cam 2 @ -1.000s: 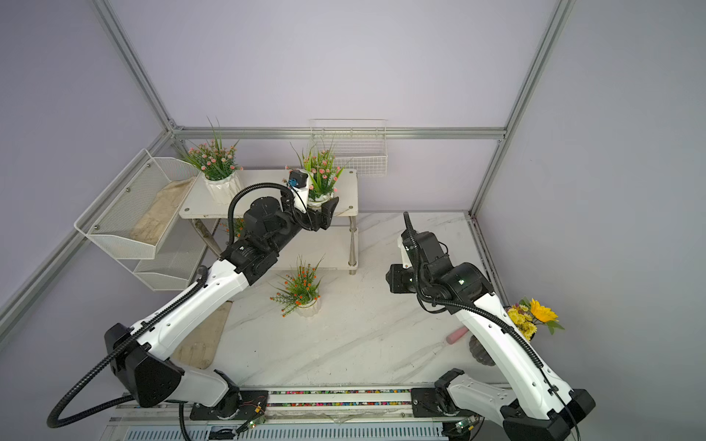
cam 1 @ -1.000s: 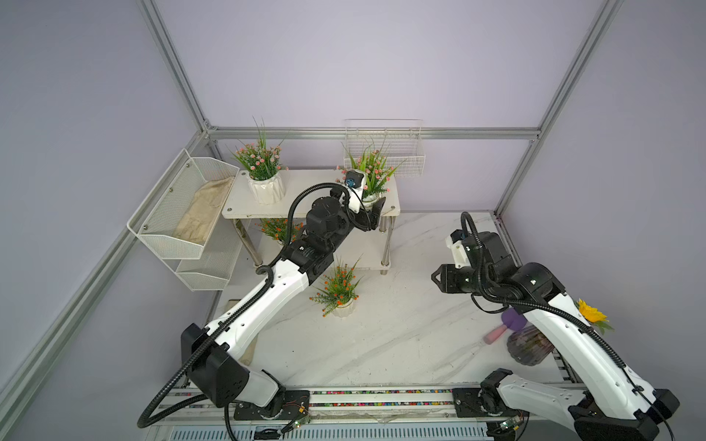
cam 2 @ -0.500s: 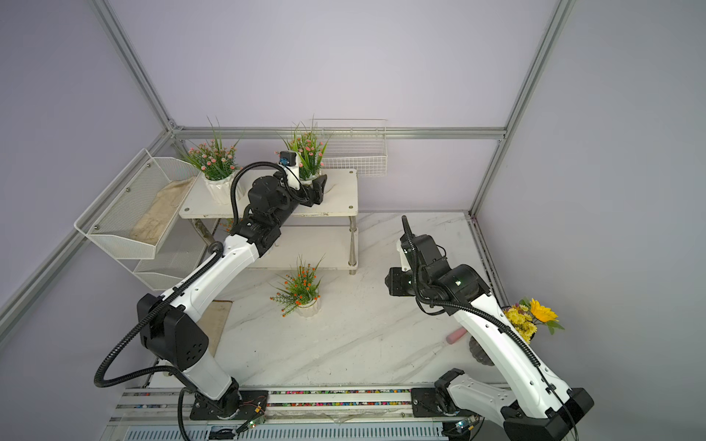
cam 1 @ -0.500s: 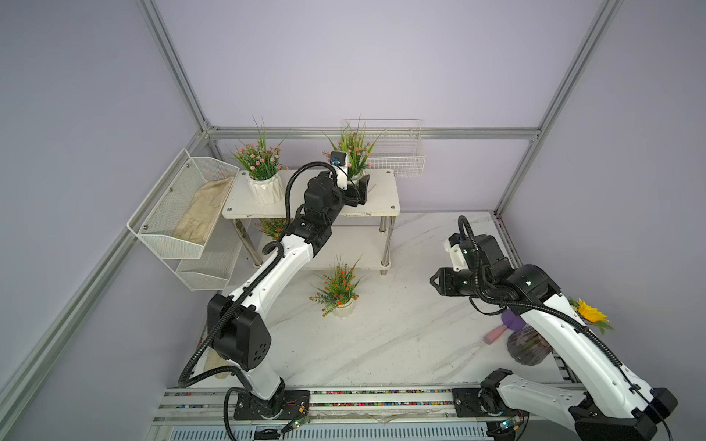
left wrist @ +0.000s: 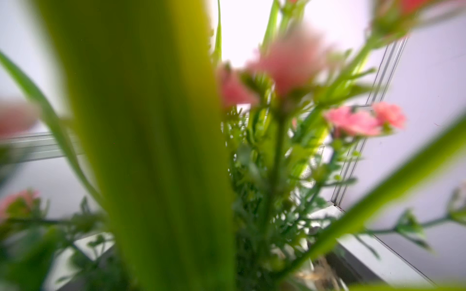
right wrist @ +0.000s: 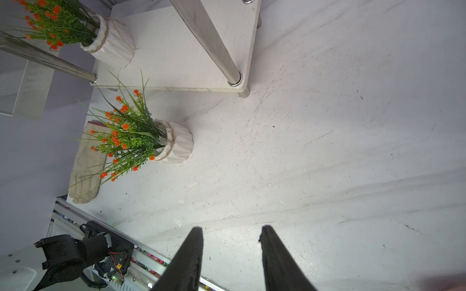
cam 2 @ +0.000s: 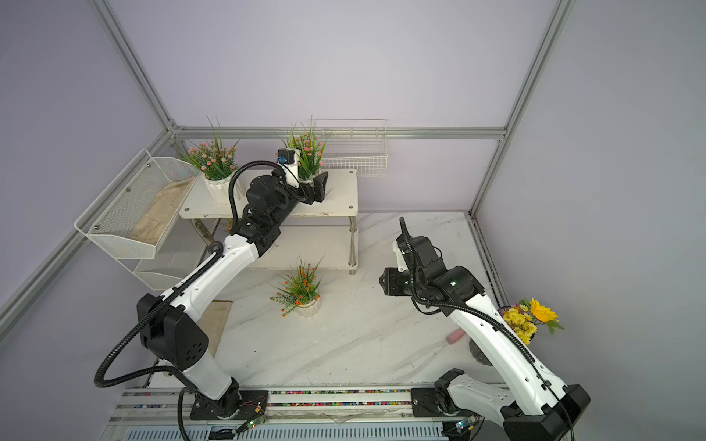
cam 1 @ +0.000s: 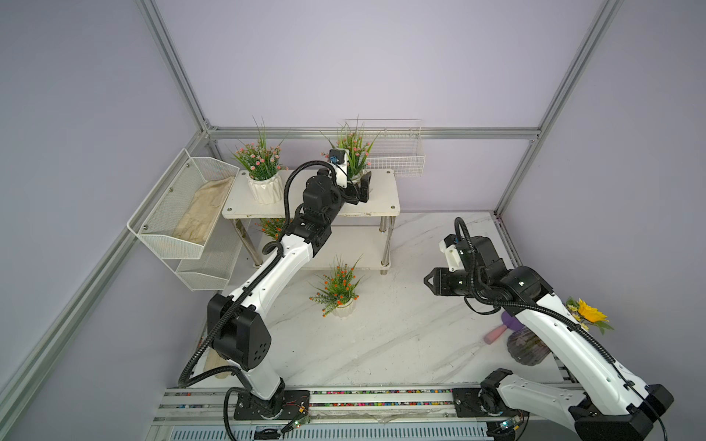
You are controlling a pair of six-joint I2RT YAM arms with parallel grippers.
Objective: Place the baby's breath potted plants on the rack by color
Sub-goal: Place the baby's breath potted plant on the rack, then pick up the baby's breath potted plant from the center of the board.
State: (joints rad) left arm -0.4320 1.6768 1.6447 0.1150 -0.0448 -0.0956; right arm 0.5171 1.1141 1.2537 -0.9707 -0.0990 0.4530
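Found the left gripper [cam 1: 358, 191] at the top board of the rack [cam 1: 383, 195], jaws standing apart on both sides of the pot of a pink plant [cam 1: 353, 151]. Saw a second pink plant [cam 1: 260, 162] at the other end of the same board. Noted an orange plant [right wrist: 58, 24] on the lower board and a second orange plant [cam 1: 338, 286] upright on the bench [cam 1: 382, 343], just before the rack. Saw the right gripper [right wrist: 232, 228] above the bench, jaws apart, nothing between.
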